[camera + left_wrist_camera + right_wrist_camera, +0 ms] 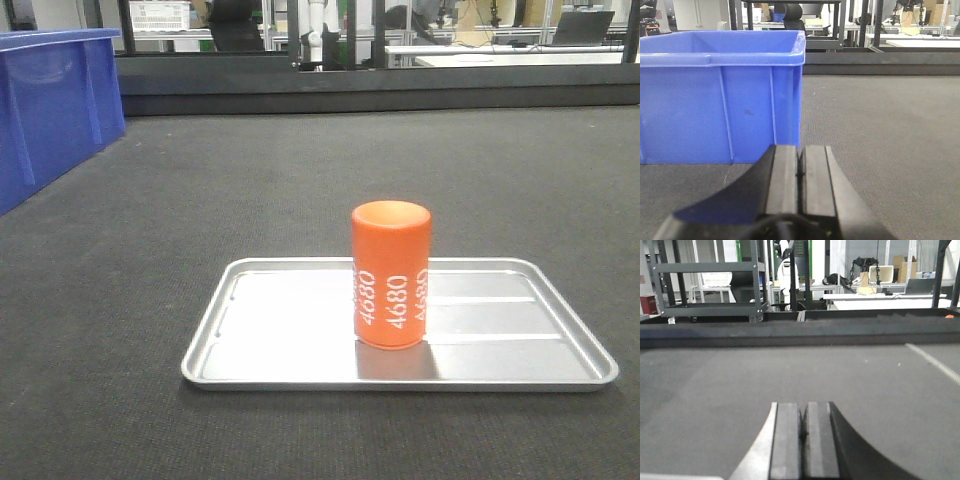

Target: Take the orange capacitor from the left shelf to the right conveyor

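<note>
Left gripper [800, 172]: black pads pressed flat together, only a thin line between them, nothing held. Low over dark grey felt. Just ahead and a bit to the left, a big blue plastic bin [720, 100] standing on that felt, tall ribbed wall facing the camera, inside not visible from here.

Right gripper [804, 437]: pads also closed tight against each other, nothing between them. Low over the same kind of dark grey felt, the right conveyor [790, 375], wide and flat. A pale line painted across the felt at far right. At the bottom left corner of the right wrist view, a thin bright strip, too little of it to tell what. Beyond the far edge of the belt, a dark metal cart and desks in a workshop.

Orange capacitor [391, 275]: standing upright, white "4680" running up its side. Resting on a small flat steel tray [280, 345], about midway from left to right, toward the front. Tray lying flat on the grey felt. Blue bin at far left in the front view, well apart from the tray. No gripper touching the capacitor or showing in the front view.
</note>
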